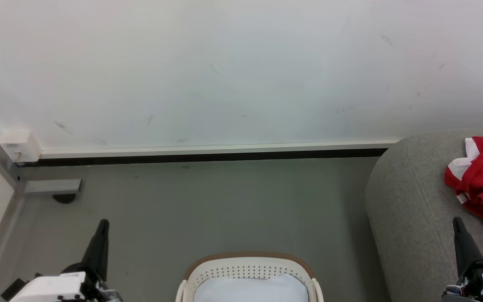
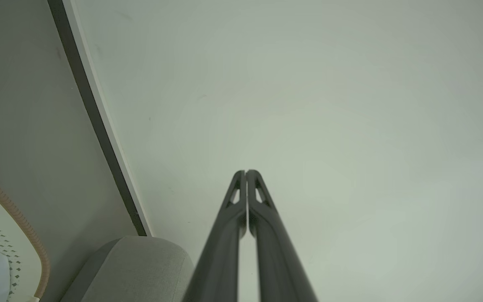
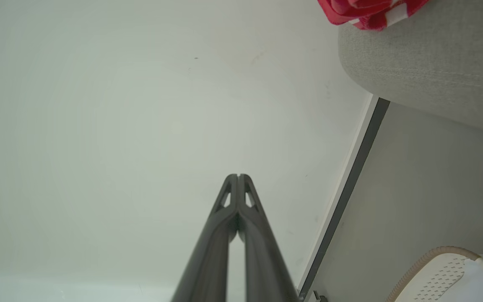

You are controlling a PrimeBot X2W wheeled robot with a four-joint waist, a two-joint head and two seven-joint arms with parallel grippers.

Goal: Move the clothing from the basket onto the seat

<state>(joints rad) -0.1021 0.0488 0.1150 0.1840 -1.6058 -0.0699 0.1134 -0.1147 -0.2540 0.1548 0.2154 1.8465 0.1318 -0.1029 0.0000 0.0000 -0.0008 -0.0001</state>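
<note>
The seat (image 1: 413,209) is grey woven cloth, matt and slightly rough, with a stitched seam. The clothing (image 1: 482,180) is thin red cloth with white trim, smooth with a faint sheen. The basket (image 1: 245,270) is smooth white plastic, perforated, with a tan rim that looks ribbed; the fabric (image 1: 250,289) in it is pale, soft and matt. The floor (image 1: 203,201) is smooth and matt; the wall (image 1: 224,75) is matt white, scuffed. The left gripper (image 2: 246,172) and right gripper (image 3: 238,176) have jaws of dark, smooth, matt plastic.

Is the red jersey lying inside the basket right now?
No, the red jersey lies crumpled on the grey seat, while the basket holds pale fabric.
</note>
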